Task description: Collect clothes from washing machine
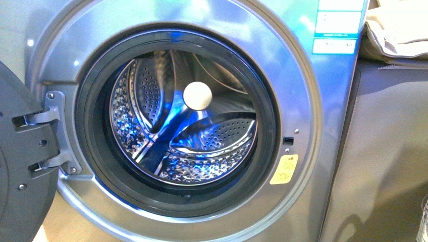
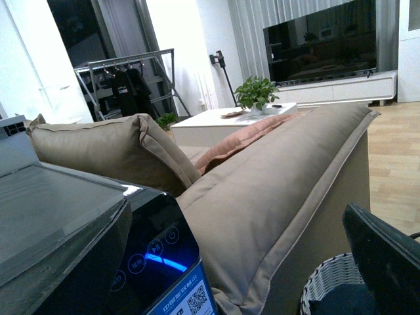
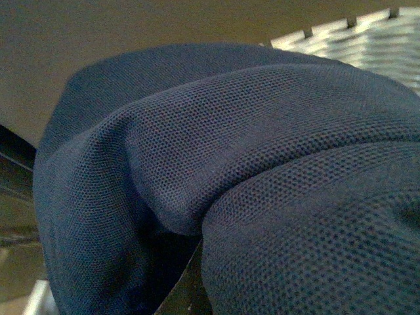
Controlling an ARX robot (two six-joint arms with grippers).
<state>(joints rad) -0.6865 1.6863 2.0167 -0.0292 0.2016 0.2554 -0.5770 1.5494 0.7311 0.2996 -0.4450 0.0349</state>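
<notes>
The washing machine (image 1: pixel 308 116) fills the front view with its door (image 1: pixel 20 171) swung open to the left. Its steel drum (image 1: pixel 212 141) holds no cloth, and neither arm shows there. The clothes (image 3: pixel 249 164), dark navy mesh fabric, fill the right wrist view, where my right gripper (image 3: pixel 193 289) is shut on them with its fingers almost wholly covered. A dark navy patch of the clothes (image 2: pixel 338 303) shows in the mouth of the woven basket (image 2: pixel 321 279). My left gripper (image 2: pixel 237 210) is open and empty, high beside the machine's black control panel (image 2: pixel 154 249).
Beige sofa cushions (image 2: pixel 275 177) lie right of the machine, and one (image 1: pixel 393 30) overhangs at its top corner. The sofa's side (image 1: pixel 388 151) stands right of the machine. The basket's weave (image 3: pixel 367 33) shows behind the cloth. A room with a low table (image 2: pixel 223 121) lies beyond.
</notes>
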